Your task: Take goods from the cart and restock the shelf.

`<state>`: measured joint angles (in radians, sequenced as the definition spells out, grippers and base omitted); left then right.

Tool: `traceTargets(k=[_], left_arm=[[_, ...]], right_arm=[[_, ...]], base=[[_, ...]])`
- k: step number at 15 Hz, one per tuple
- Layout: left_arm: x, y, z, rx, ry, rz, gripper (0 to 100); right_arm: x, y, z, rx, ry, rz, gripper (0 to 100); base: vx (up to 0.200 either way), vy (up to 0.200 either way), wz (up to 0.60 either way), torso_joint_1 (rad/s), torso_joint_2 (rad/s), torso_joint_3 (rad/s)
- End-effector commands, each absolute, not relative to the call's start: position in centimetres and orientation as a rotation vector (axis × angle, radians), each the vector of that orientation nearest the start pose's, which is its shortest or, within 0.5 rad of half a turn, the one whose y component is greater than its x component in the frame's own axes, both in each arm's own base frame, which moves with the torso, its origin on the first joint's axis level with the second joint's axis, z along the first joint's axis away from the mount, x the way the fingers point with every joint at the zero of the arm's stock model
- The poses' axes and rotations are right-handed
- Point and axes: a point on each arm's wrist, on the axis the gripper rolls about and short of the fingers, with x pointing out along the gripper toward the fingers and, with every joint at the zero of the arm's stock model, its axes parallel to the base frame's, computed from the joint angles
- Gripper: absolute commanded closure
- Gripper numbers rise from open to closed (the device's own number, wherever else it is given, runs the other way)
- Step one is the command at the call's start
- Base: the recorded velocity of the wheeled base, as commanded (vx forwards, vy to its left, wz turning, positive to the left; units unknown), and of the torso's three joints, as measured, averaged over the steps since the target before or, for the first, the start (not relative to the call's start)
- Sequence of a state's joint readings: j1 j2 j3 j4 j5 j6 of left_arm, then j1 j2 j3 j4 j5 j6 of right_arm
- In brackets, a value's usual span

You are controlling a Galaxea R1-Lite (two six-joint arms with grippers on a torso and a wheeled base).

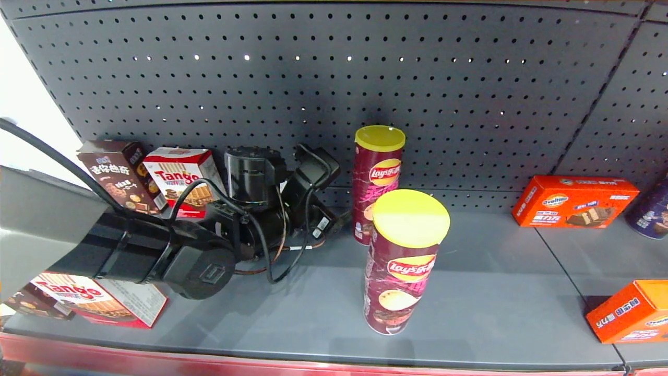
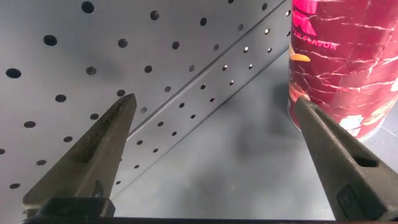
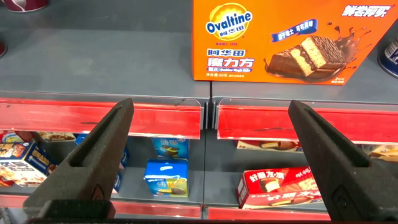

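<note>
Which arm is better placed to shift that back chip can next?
Probably left: the left gripper, open, is over the shelf beside the back chip can; the right gripper faces the orange box from out front.

Head view down onto shelf (image 1: 292, 313), left wrist near shared can (image 2: 348, 56), right wrist facing shelf front

Perforated back panel (image 1: 469, 68), orange box (image 1: 574, 201) near it (second orange box (image 1: 629, 310) nearer the front), red price rail (image 3: 267, 121)
</note>
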<state>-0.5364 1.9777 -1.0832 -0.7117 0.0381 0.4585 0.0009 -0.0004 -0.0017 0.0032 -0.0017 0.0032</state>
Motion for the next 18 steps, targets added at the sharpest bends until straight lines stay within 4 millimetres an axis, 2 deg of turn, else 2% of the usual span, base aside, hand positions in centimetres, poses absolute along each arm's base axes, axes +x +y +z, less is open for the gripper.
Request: traceTargets(k=[1, 15, 16, 18], left_arm=[[33.5, -19.9, 16.7, 0.501, 0.061, -0.530, 0], [33.8, -20.4, 16.4, 0.500, 0.056, -0.540, 0], [33.7, -20.2, 16.7, 0.498, 0.050, -0.537, 0], [32.3, -19.5, 19.0, 0.484, 0.003, -0.528, 0]], right_arm=[[-2.3, 0.0, 7.6, 0.003, 0.002, 0.000, 0], [-2.3, 0.0, 7.6, 0.005, 0.002, 0.000, 0], [-2.3, 0.0, 7.6, 0.003, 0.002, 0.000, 0], [-2.3, 0.0, 7.6, 0.003, 0.002, 0.000, 0]], base=[[0.000, 0.000, 0.00, 0.000, 0.00, 0.000], [0.000, 0.000, 0.00, 0.000, 0.00, 0.000], [0.000, 0.000, 0.00, 0.000, 0.00, 0.000], [0.000, 0.000, 0.00, 0.000, 0.00, 0.000]])
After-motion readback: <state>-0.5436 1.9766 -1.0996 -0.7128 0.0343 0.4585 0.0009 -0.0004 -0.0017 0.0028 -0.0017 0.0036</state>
